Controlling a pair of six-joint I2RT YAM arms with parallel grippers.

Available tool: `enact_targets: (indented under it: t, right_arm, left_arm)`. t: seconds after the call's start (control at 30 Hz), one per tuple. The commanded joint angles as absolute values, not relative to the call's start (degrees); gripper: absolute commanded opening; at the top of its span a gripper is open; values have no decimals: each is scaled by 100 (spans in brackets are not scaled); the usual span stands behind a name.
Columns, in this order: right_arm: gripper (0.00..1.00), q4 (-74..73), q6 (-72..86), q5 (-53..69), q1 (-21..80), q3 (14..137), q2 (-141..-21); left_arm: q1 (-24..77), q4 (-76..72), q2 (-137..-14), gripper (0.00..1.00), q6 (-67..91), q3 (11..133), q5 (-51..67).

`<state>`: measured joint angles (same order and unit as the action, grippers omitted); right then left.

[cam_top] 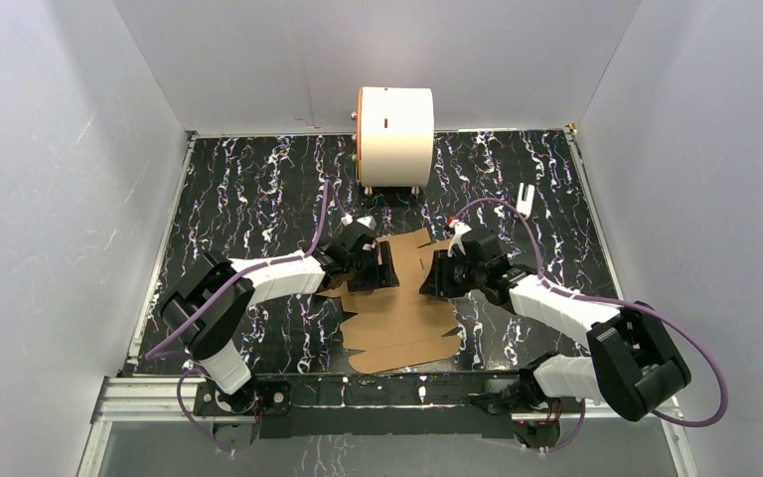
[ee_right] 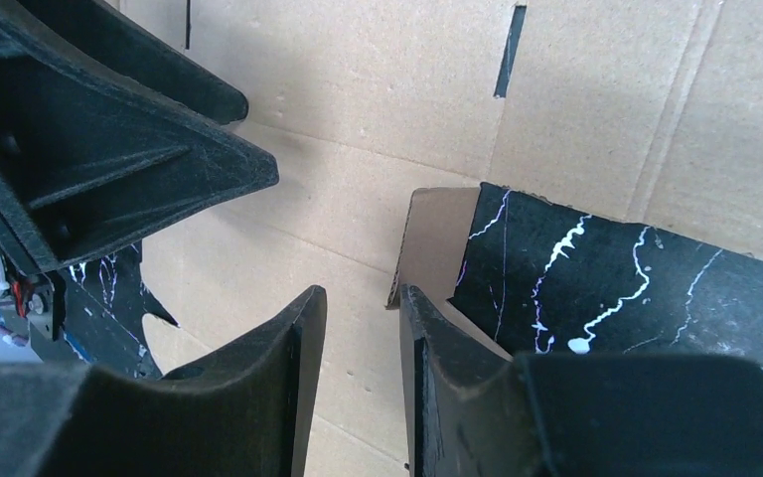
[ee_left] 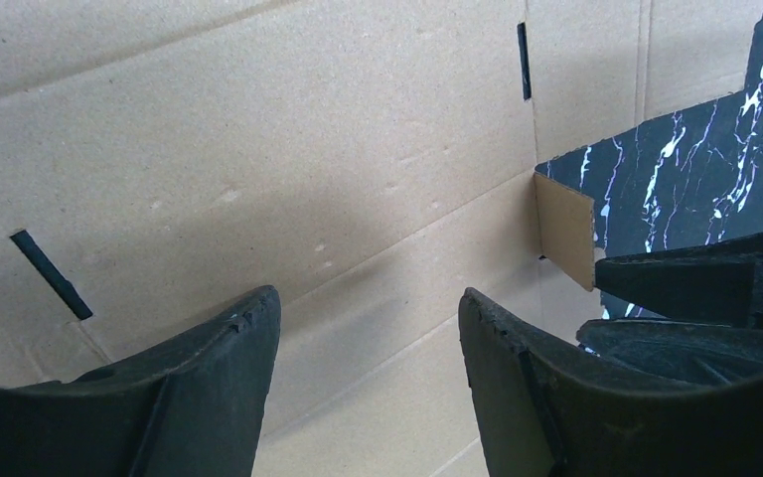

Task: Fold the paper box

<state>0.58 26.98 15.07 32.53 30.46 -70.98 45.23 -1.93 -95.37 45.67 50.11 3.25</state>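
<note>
The paper box (cam_top: 397, 323) is a flat brown die-cut cardboard sheet lying in the middle of the black marbled table, with slots and creases across it. My left gripper (cam_top: 382, 266) rests low over its far left part. In the left wrist view the left gripper (ee_left: 368, 298) is open, with only bare cardboard (ee_left: 258, 149) between the fingers. My right gripper (cam_top: 432, 276) is at the sheet's far right edge. In the right wrist view the right gripper (ee_right: 363, 291) shows a narrow gap with nothing in it. A small raised flap (ee_right: 437, 234) stands just past its right fingertip.
A large white cylinder with an orange rim (cam_top: 395, 134) stands at the back centre. A small white object (cam_top: 525, 199) lies at the back right. Grey walls enclose the table (cam_top: 258, 189) on three sides. The two grippers face each other closely over the sheet.
</note>
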Motion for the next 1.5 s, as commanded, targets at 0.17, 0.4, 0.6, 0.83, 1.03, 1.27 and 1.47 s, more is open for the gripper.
enact_targets:
  t: [0.17,0.4,0.6,0.83,1.03,1.27,1.47]
  right_arm:
    - [41,475,2600,1654,3346,3340,-7653]
    - [42,110,2417,1297,3349,3588,-7584]
    - [50,-319,2142,818,3348,3766,-7136]
    - [68,-433,1890,651,3334,3861,-6842]
    - [81,-364,1707,625,3337,3890,-6671]
    - [99,-53,1572,593,3333,3677,-6437]
    - [99,245,1402,649,3334,3579,-6346]
  left_arm:
    - [4552,-180,-9740,64,4657,4936,412]
    - [4550,-102,-9620,64,4655,5032,367]
    - [4536,452,-9213,66,4426,5298,-17]
    - [4249,1007,-8596,67,4211,5353,-405]
    - [3644,1356,-8196,68,3977,5320,-500]
    - [2843,1205,-8277,68,3752,5384,-77]
    - [2325,1008,-8890,66,3601,5706,553]
